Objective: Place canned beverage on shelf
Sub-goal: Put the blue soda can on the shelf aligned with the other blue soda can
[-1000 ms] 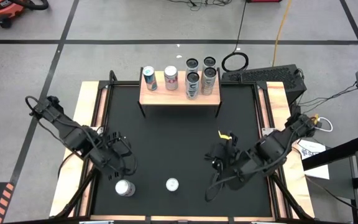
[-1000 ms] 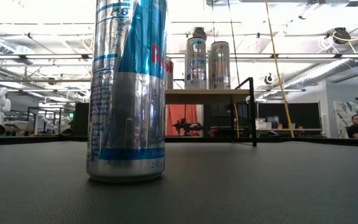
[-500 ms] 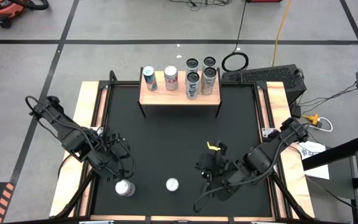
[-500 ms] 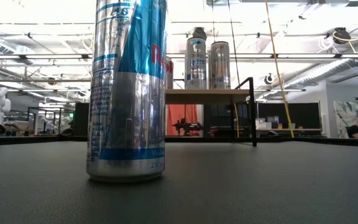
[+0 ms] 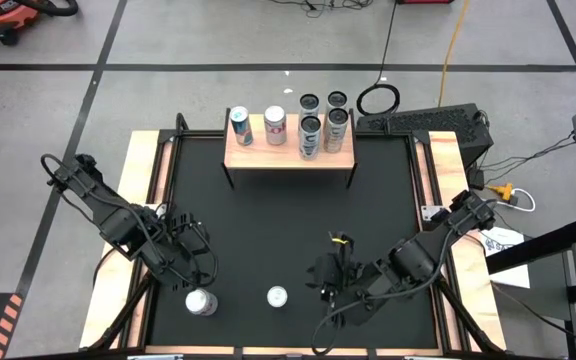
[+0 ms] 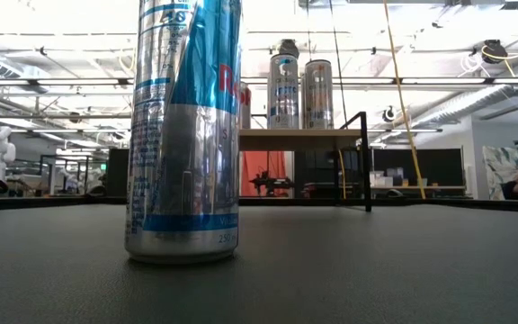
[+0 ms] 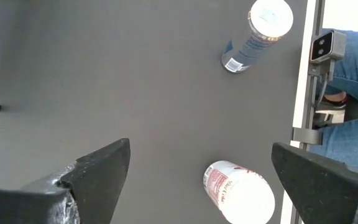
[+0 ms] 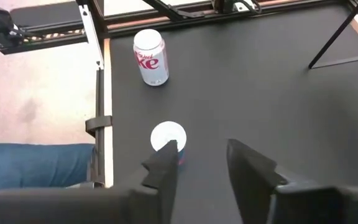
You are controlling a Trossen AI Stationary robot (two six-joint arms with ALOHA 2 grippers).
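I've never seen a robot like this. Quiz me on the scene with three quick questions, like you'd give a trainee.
1. How many cans stand on the black mat, off the shelf? A one, B two, C four.
2. True or false: the right gripper is clamped on a can.
3. Fill in: the left gripper hovers nearest the soda can with ___ lettering.
Key: 1 B, the soda can plus the slim can. 2 false, its fingers stand apart and empty. 3 red.
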